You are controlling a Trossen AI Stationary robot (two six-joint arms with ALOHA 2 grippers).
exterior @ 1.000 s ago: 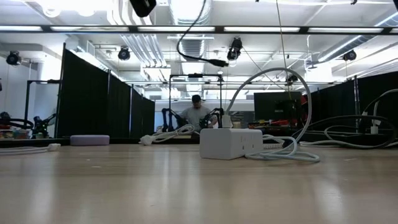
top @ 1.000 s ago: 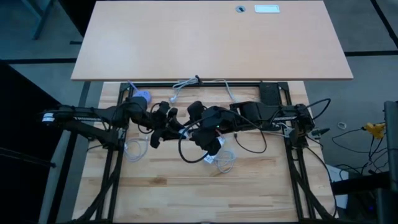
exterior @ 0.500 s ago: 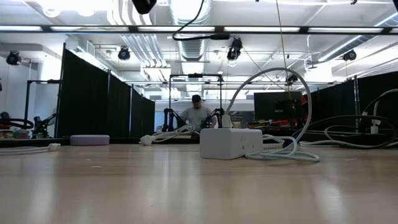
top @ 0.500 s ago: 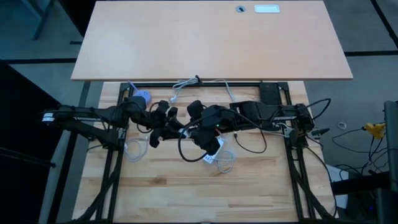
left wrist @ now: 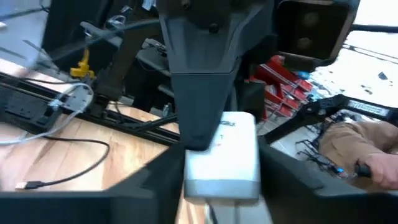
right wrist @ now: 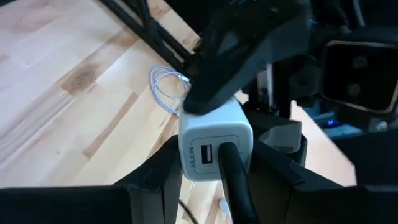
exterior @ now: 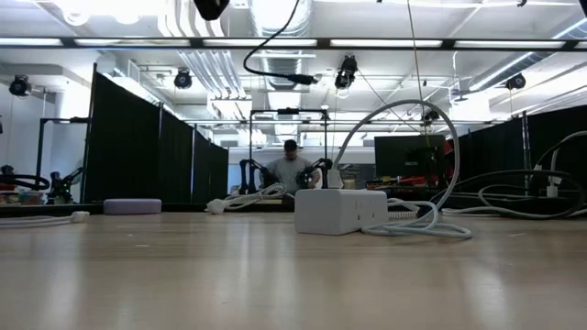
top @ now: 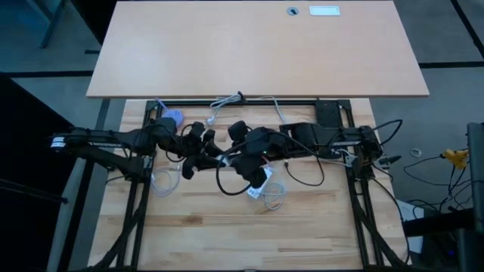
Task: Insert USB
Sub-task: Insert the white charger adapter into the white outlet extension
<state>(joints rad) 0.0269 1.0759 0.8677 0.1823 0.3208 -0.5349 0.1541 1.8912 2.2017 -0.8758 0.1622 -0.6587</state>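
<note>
Seen from above, the left gripper (top: pixel 198 155) and the right gripper (top: pixel 240 145) meet over the middle of the wooden table (top: pixel 204 234), well above its surface. Between them hangs the white USB charger block (right wrist: pixel 214 140), a smooth rounded cube with grey lettering beside its port. In the right wrist view its port face looks toward that arm's camera, and a dark USB plug (right wrist: pixel 231 168) sits in the second port, its black cable (right wrist: pixel 239 196) running out of the picture. The block's long axis runs from one gripper to the other. In the left wrist view the same block (left wrist: pixel 222 155) shows its plain back, partly covered by a dark finger of the opposing arm.

The left gripper's fingers flank the block on both sides; whether they press it cannot be told. The right gripper's fingers likewise stand either side of the block, and they grip it. From above, the block itself is hidden beneath the arms.

In the low view a separate white power strip (exterior: pixel 341 211) rests on the table, with a pale cable (exterior: pixel 422 225) looping beside it; a person (exterior: pixel 290 167) sits far behind.
</note>
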